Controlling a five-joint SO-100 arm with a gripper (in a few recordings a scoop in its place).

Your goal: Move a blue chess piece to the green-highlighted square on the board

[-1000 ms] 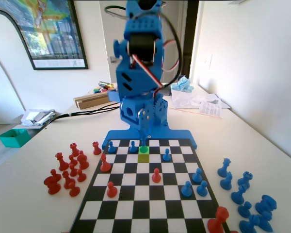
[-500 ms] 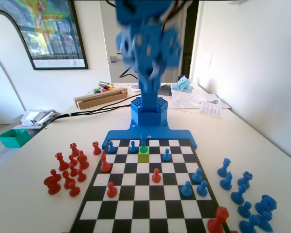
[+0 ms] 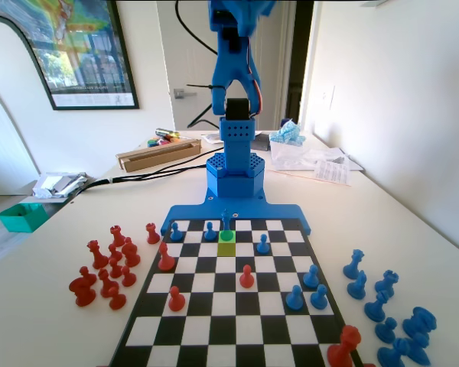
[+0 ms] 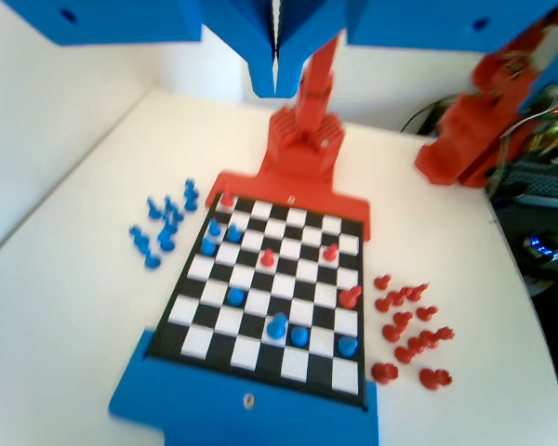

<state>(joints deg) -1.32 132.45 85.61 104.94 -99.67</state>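
On the board (image 3: 237, 298), in the fixed view, the green-highlighted square (image 3: 226, 246) lay in the third row from the far end, near the middle. The blue chess piece (image 3: 226, 222) stood upright just beyond it, at the square's far edge, its base tinted green. Three blue pawns stood near it: one to its left (image 3: 210, 230) in the second row, one further left (image 3: 175, 232), one to the right (image 3: 263, 244) in the third row. Three more blue pieces (image 3: 311, 287) clustered on the right half of the board. Red pieces on the board: one at the left edge (image 3: 165, 258), one central (image 3: 246, 276), one lower left (image 3: 176, 299). Off the board, a group of red pieces (image 3: 107, 265) lay on the table (image 3: 46, 290) to the left, a group of blue pieces (image 3: 386, 313) to the right.

In the wrist view, the gripper (image 4: 276, 70) hung high above the board, well apart from every piece, its jaws pressed together with only a thin seam between them and nothing held. The same board appeared far below, blurred, with the blue chess piece (image 4: 277, 324) standing near its near end.
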